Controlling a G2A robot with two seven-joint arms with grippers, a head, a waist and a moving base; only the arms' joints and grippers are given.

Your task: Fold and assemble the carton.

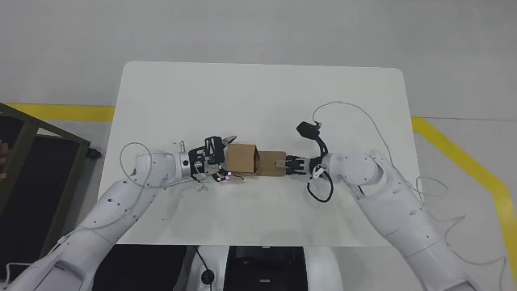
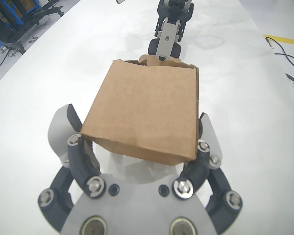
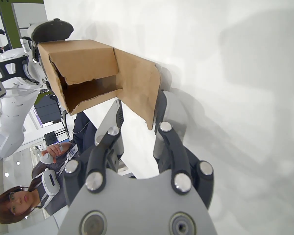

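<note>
My left gripper (image 2: 137, 133) is open around the closed end of the carton (image 2: 147, 108), fingers spread at its two sides, while my right gripper (image 3: 139, 113) closes on the long flap (image 3: 137, 84) at the open end. The carton rests between my arms on the counter's (image 1: 323, 97) front middle. I judge it half done: body squared, one end shut. The open mouth's flaps, plain brown and ragged-edged, are left to fold and tuck.

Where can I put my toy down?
The far side of the table, behind the carton, is bare, widest toward the far left corner. The near middle is crowded: the left gripper and right gripper are around the carton, and a cable loops nearby.
</note>
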